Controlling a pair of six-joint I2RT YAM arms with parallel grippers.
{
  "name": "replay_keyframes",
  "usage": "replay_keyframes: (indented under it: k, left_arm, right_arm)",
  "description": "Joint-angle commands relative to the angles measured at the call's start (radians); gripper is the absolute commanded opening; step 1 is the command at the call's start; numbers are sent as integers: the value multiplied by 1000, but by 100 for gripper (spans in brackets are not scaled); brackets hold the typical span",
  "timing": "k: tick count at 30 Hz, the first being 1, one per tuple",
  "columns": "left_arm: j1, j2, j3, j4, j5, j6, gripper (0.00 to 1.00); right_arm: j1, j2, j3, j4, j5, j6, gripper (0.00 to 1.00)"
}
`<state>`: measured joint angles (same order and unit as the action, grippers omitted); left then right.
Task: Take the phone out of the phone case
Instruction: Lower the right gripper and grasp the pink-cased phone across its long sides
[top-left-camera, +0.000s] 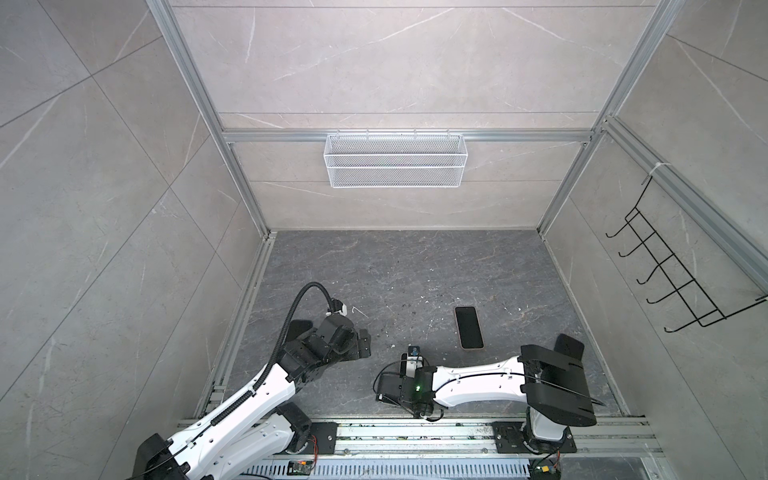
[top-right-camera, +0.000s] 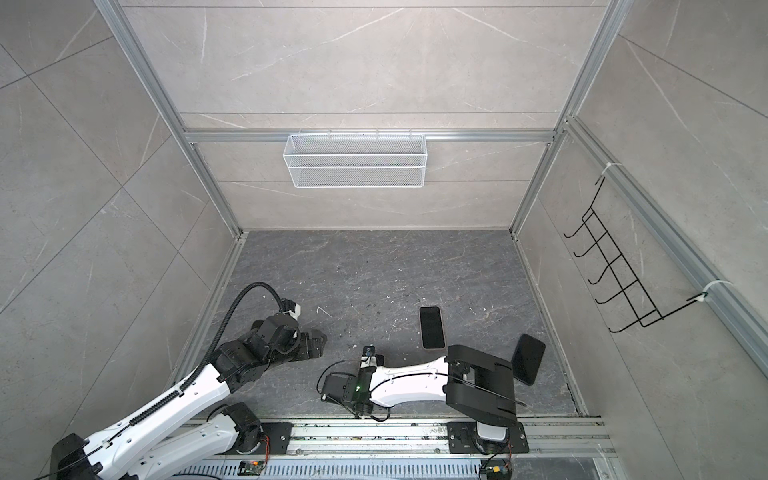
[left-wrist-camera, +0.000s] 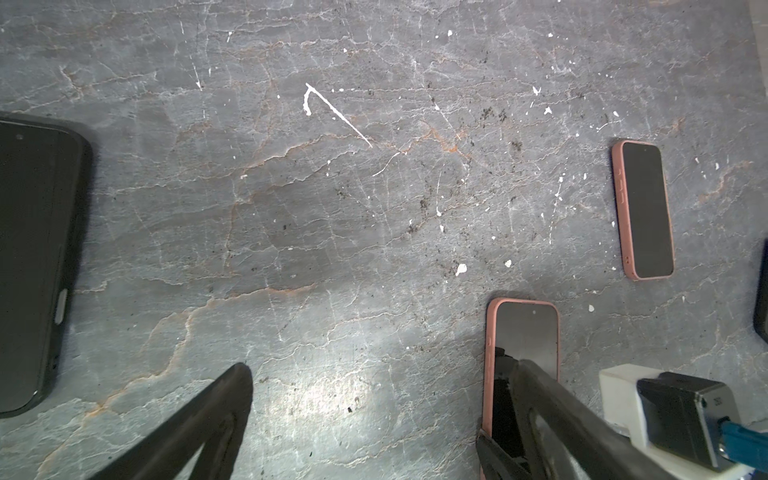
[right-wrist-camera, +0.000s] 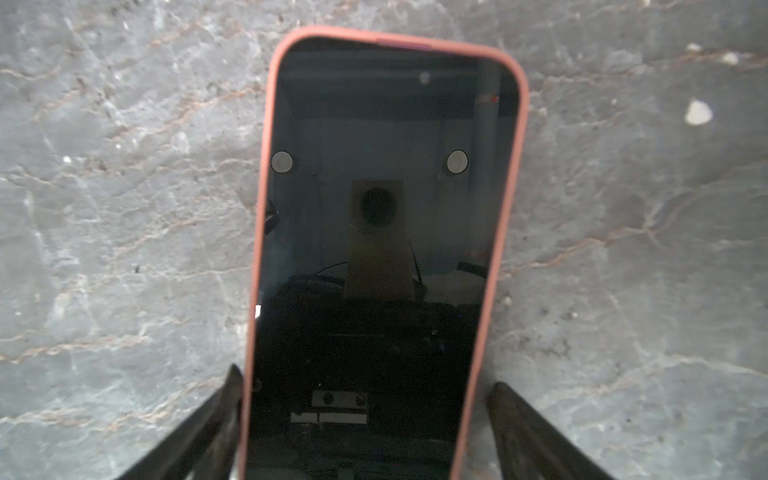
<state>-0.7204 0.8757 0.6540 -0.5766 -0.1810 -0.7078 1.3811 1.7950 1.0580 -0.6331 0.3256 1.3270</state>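
Observation:
A phone (right-wrist-camera: 374, 249) with a dark screen lies face up on the grey stone floor in a pink phone case (right-wrist-camera: 505, 208). My right gripper (right-wrist-camera: 365, 378) stands open astride its near end. One finger (right-wrist-camera: 224, 399) lies against the case edge and the other stands a little off it. In the left wrist view the same phone (left-wrist-camera: 525, 332) lies just beside my left gripper (left-wrist-camera: 382, 365), which is open over bare floor. In both top views my right wrist hides this phone. My left gripper (top-left-camera: 363, 343) hovers to the left of it.
A second pink-cased phone (top-left-camera: 468, 327) lies further back on the floor. A black-cased phone (left-wrist-camera: 33, 266) lies by my left arm, and a dark phone (top-right-camera: 528, 359) near the right wall. A white wire basket (top-left-camera: 395, 160) hangs on the back wall, a black hook rack (top-left-camera: 681, 282) on the right wall.

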Motion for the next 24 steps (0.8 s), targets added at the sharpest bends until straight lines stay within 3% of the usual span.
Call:
replay_keyframes:
  k: [1,9,24]
  left_arm:
    - [-8,-1,-10,32,4,-16,99]
    - [-22,6,-40,100,54,-50,99]
    - [-22,20,-241,520,237,-277,96]
  right_arm:
    - [6,32,16,-25,-22,-16,86]
    - [6,29,1,-12,-24,-43,73]
    - [-33,-98,-43,49,100,-235,55]
